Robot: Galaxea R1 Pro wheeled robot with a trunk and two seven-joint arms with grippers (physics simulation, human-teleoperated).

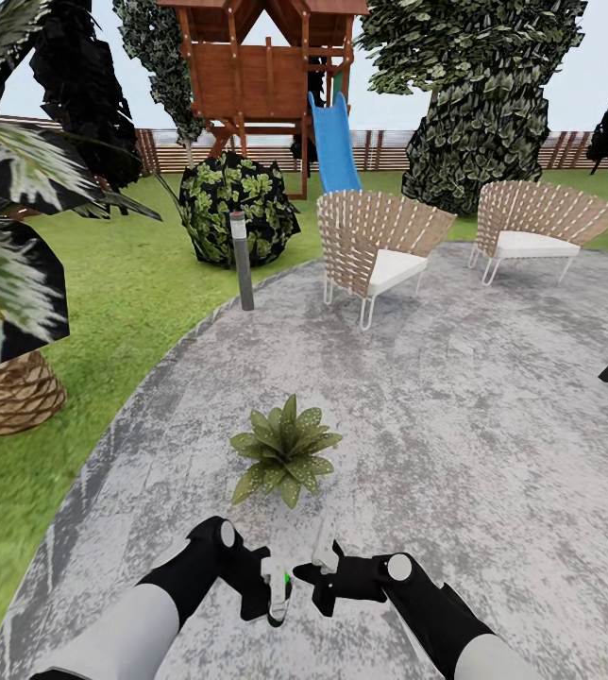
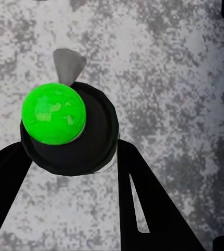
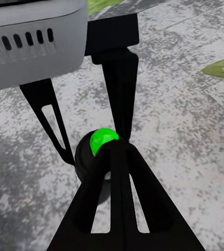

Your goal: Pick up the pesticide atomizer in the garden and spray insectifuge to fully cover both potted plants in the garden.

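The pesticide atomizer (image 1: 278,586) is white and dark with a green mark, and my left gripper (image 1: 268,593) is shut on it low over the grey patio (image 1: 493,425). In the left wrist view the atomizer (image 2: 65,130) shows a bright green cap on a round dark body between the black fingers (image 2: 143,198). My right gripper (image 1: 319,572) is shut and empty, its tips right beside the bottle. In the right wrist view it (image 3: 114,151) points at the atomizer (image 3: 102,141). One potted plant (image 1: 285,451) sits on the paving just ahead. The second plant is out of view.
A grey bollard lamp (image 1: 243,261) stands at the patio edge. Two wicker chairs (image 1: 380,244) (image 1: 540,227) sit at the back, with a dark-leaved shrub (image 1: 238,210) and a play tower with a blue slide (image 1: 334,142) behind. A palm in a woven pot (image 1: 13,392) stands on the left lawn.
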